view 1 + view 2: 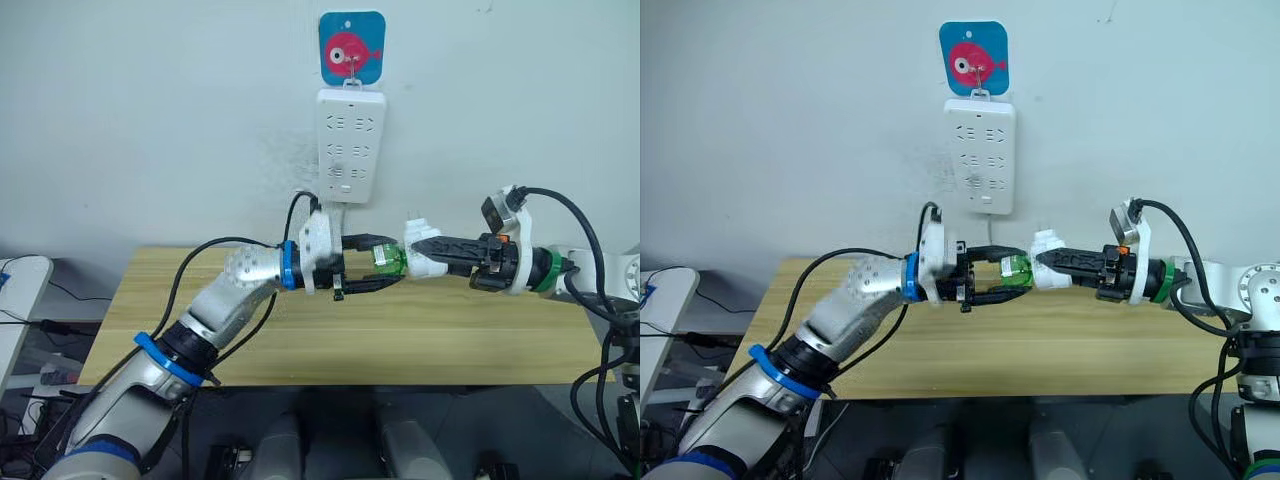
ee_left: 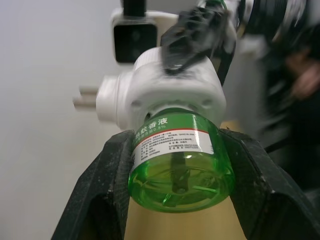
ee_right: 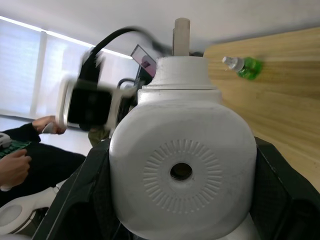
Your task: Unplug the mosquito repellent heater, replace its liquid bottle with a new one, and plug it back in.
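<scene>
Above the table, my left gripper (image 1: 392, 262) is shut on a green liquid bottle (image 2: 177, 165), its black fingers (image 2: 107, 175) pressing on both sides. The bottle's neck sits in the white mosquito repellent heater (image 1: 420, 242), which my right gripper (image 1: 428, 256) is shut on from the opposite side. The heater's round vent hole (image 3: 181, 171) faces the right wrist camera. Its metal plug prongs (image 2: 86, 97) stick out free, not in any socket. Both arms meet at mid-height in front of the wall.
A long white power strip (image 1: 350, 145) hangs on the wall under a blue fish hook (image 1: 352, 47), above the grippers. A second green bottle (image 3: 242, 66) stands on the wooden table (image 1: 450, 335). A person's hand (image 3: 17, 167) shows off to one side.
</scene>
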You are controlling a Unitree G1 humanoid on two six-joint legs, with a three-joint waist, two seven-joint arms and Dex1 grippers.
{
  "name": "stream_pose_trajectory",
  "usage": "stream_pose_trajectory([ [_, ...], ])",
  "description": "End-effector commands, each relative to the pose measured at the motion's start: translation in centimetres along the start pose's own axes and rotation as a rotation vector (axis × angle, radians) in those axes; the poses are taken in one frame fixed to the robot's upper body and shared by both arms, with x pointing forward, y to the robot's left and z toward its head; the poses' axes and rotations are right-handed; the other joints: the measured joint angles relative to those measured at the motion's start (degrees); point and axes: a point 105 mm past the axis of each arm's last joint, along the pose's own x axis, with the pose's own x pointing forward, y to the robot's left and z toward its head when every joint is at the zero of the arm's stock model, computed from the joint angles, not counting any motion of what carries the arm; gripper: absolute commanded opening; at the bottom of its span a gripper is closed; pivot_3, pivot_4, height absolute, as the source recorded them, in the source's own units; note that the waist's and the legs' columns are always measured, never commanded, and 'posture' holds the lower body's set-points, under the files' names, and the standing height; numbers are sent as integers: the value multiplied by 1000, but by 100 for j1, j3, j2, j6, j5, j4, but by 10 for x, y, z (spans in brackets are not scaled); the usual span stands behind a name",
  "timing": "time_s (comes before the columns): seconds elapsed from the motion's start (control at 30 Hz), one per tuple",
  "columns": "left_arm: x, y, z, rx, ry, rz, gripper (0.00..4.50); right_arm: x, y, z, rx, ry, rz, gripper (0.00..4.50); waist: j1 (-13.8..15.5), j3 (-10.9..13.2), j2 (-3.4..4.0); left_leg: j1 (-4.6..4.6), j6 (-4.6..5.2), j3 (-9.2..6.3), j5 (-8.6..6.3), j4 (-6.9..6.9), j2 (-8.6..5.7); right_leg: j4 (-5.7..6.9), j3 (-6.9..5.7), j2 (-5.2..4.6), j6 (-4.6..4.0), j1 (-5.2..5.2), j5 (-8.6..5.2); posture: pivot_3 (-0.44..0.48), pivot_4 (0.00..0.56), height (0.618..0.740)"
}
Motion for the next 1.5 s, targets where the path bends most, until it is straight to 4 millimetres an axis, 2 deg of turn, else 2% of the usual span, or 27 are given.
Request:
stream_pose_trajectory([
  [0.03,-10,-3,10,-566,-31,-107,2274,2,11,-2,-35,37,35,2988,-16,0,0,0,2,1,1,0,0,0,-4,3,18,0,-11,-86,185,740],
  [0.13,-17,-6,9,-830,-89,-177,2274,3,11,-3,-34,34,38,2988,-74,-1,1,0,3,2,1,-1,0,-2,-5,7,20,1,-13,-97,181,740],
  [0.23,-26,-12,3,-957,-111,-202,2274,0,10,-2,-31,20,32,2988,-94,0,0,-2,2,1,2,-3,2,-5,-4,7,13,-1,-12,-110,185,740],
  [0.33,-34,-19,-3,-989,-100,-195,2274,-4,9,-1,-30,10,24,2988,-99,0,1,-1,1,1,2,-3,4,-4,-1,7,-8,-2,-1,-113,189,740],
  [0.43,-50,-27,-15,-1016,-90,-143,2274,-14,5,5,-17,-28,-7,2988,-97,0,0,1,0,3,3,-2,3,-2,6,6,-9,-2,0,-107,197,740],
  [0.6,-61,-35,-19,-1026,-101,-101,2274,-23,1,8,2,-42,-33,2988,-62,0,0,3,-1,6,3,0,-6,-3,14,-4,-8,-1,0,-86,203,740],
  [1.0,-57,-39,-19,-1027,-115,-80,2274,-16,6,4,-3,11,-2,2988,46,0,-1,3,-1,10,3,0,-8,-4,15,-5,-9,-1,0,-72,215,740],
  [1.2,-45,-36,-19,-995,-113,-82,2274,-4,9,-3,-15,38,39,2988,49,1,-1,2,-1,14,3,0,-10,-7,16,-6,-9,-1,0,-85,217,740],
  [1.4,-31,-24,-16,-929,-91,-79,2274,15,13,-10,-25,63,82,2988,46,1,-2,2,-1,23,3,0,-11,-7,16,-5,-8,-1,0,-89,224,740],
  [1.5,-26,-24,-18,-817,-26,-65,2274,18,14,-11,-29,65,89,2988,45,2,-3,2,-1,25,3,-3,-11,-9,15,-4,-8,-1,0,-88,227,740],
])
